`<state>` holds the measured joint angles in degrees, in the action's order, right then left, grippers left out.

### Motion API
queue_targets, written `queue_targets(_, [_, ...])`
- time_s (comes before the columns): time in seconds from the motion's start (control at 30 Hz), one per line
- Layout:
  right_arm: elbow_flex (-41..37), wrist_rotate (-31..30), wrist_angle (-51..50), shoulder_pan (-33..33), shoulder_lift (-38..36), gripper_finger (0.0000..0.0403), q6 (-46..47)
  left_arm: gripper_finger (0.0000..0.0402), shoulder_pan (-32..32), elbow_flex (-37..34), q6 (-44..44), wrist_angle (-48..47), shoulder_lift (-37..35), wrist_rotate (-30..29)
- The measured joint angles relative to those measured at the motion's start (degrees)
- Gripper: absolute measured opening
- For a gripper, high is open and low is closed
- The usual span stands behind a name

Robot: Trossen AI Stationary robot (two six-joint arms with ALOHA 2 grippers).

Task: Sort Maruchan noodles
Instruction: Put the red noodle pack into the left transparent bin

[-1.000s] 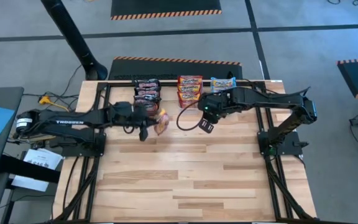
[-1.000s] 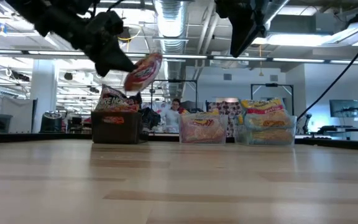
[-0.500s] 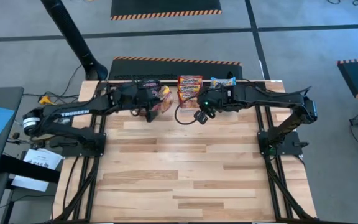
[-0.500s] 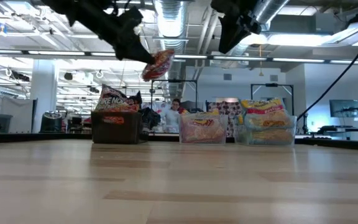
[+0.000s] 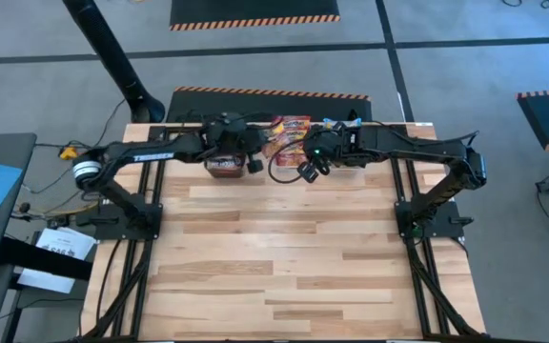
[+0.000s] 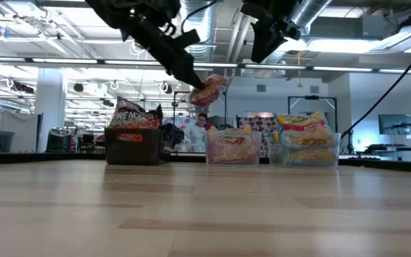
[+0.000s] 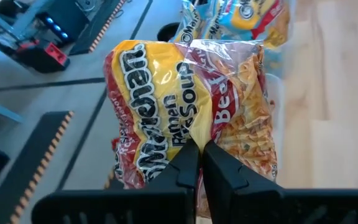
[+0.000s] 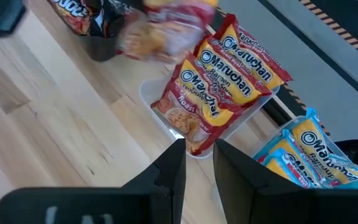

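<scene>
High view, left claw (image 5: 253,158) pinching red-yellow noodle packet (image 5: 273,145) above middle bin (image 6: 232,148), right claw (image 5: 306,171) empty, part-open

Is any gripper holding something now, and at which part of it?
The left gripper holds a red-and-yellow Maruchan packet, pinched at the middle of one edge, above the clear bin. The right gripper holds nothing.

I see a glossy, crinkled plastic noodle packet (image 7: 191,106) pinched in my left gripper (image 7: 199,163), whose fingers look like matt black plastic. Near it, the other noodle packets (image 8: 229,81) shine the same way inside a clear, smooth plastic bin (image 8: 166,121). Under them the table (image 5: 284,257) is pale wood planks with a smooth satin finish.
</scene>
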<state>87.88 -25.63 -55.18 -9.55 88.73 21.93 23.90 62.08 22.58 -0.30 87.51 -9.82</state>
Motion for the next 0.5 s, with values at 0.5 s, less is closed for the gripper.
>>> queue_targets(0.5, [0.0, 0.0, 0.0, 0.0, 0.0, 0.0107, 0.1, 0.0, 1.1, 8.0, 10.8, 0.5, 9.3, -1.0])
